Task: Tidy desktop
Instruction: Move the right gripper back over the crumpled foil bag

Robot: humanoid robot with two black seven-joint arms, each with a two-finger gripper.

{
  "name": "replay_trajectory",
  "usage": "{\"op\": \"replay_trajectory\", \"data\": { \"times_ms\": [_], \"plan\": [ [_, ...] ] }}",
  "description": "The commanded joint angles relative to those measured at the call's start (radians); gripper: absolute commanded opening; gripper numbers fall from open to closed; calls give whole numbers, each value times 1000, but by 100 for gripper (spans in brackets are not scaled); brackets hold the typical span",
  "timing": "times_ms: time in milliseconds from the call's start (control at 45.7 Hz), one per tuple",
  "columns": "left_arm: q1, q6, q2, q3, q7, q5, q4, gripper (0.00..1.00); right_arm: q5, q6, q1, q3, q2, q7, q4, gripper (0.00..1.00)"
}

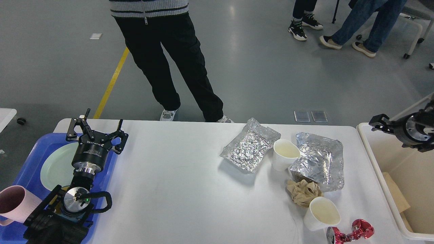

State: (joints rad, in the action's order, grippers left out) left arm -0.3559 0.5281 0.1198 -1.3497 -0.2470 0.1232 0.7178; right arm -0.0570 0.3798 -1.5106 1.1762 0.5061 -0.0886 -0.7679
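White desktop (pixel 176 189); left end effector (pixel 97 128) spread, empty; right end effector (pixel 379 122) state unclear.

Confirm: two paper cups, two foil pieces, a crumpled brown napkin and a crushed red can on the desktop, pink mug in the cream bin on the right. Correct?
Not quite. The head view shows the pink mug at the near left, by the blue tray, not in the cream bin. The rest stands: two paper cups, two foil pieces, crumpled brown napkin and crushed red can on the desktop.
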Motion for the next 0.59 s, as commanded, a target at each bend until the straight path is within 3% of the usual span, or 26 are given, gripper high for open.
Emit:
{"op": "replay_trajectory", "data": {
  "times_ms": [0, 153, 307, 569],
  "plan": [
    [0, 0, 0, 1, 0, 0, 2, 96, 3, 232, -232, 106, -81, -3, -103, 100],
    [0, -2, 0, 1, 0, 0, 2, 96, 3, 572, -445, 128, -152, -5, -143, 100],
    [0, 0, 0, 1, 0, 1, 0, 96, 3, 580, -657, 128, -236, -7, -302, 100],
    [0, -2, 0, 1, 0, 0, 0, 96, -14, 580, -979, 105, -245, -5, -614, 100]
  ]
}}
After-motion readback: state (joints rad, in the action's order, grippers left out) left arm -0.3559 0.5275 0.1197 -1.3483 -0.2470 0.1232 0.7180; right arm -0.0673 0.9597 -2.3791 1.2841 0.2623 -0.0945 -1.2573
